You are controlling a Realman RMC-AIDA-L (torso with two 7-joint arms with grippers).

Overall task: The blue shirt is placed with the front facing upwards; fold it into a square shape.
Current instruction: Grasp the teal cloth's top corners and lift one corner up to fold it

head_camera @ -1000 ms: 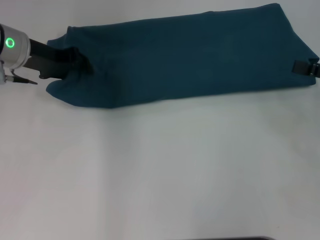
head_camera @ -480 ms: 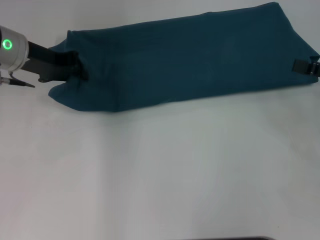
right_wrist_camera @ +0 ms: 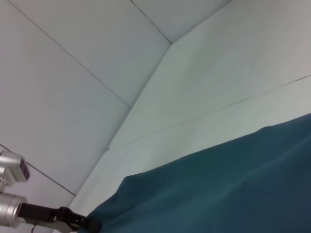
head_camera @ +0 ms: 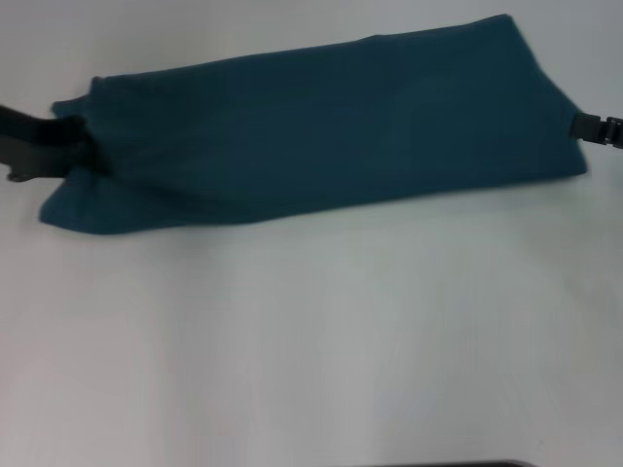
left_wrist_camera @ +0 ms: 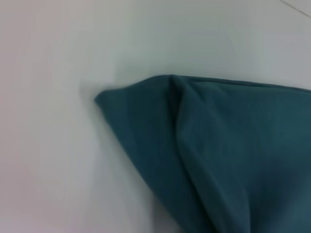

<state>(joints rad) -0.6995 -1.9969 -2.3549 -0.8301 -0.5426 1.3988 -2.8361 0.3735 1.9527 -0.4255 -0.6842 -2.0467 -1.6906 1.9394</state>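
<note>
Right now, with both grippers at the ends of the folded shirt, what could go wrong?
1. The left gripper holds the blue shirt only at a bunched corner; that edge could slip free.
2. The right gripper sits at the far end's very edge, so it may close without catching the cloth.
3. The left end is wrinkled, so the fold may come out skewed.

Matt soft cloth blue shirt (head_camera: 321,122) on a smooth matt white table (head_camera: 311,341)

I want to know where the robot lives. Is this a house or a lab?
Probably a lab or test room, not a house. The table is plain white with only the blue shirt on it, and the right wrist view shows bare white wall panels.
</note>
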